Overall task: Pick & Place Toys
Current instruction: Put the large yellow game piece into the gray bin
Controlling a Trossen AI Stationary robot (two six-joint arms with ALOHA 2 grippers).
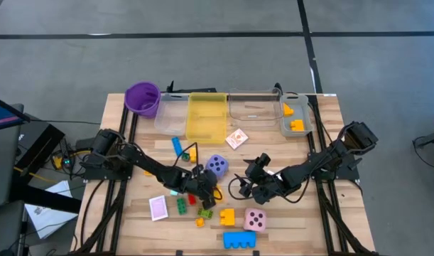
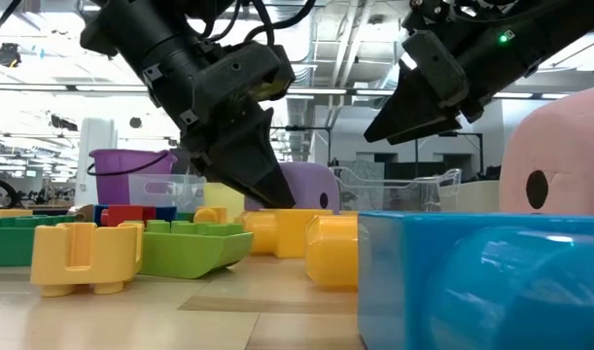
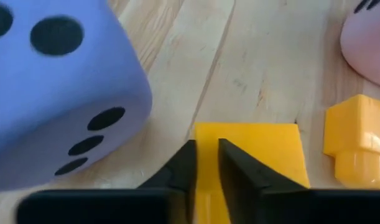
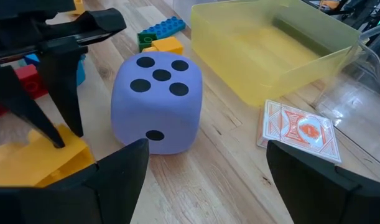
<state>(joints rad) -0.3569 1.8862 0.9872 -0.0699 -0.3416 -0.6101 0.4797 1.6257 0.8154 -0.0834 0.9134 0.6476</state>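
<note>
My left gripper [image 3: 205, 168] is shut on a yellow brick [image 4: 40, 155] that lies on the table right beside the purple die [image 1: 217, 166]. My right gripper [image 4: 208, 186] hangs open a little right of that die [image 4: 155, 102] and touches nothing. Nearer the front edge lie a pink die [image 1: 254, 220], a blue brick [image 1: 239, 240], another yellow brick [image 1: 226, 216], green and red bricks [image 1: 182, 205] and a pink-backed card [image 1: 158, 208]. An orange-backed card [image 4: 301, 132] lies flat near the yellow bin. My left gripper pinches the yellow brick's near edge [image 3: 205, 140] between its two fingers [image 3: 239, 174]. The fingers slant down onto it from the table's left. The brick sits flat on the wood [image 3: 252, 149].
Along the far edge stand a purple cup [image 1: 142, 98], a clear bin [image 1: 168, 117], a yellow bin [image 1: 206, 117], a second clear bin [image 1: 254, 107] and a small bin [image 1: 296, 119] with orange bricks. A blue and a yellow brick [image 1: 182, 148] lie before the bins.
</note>
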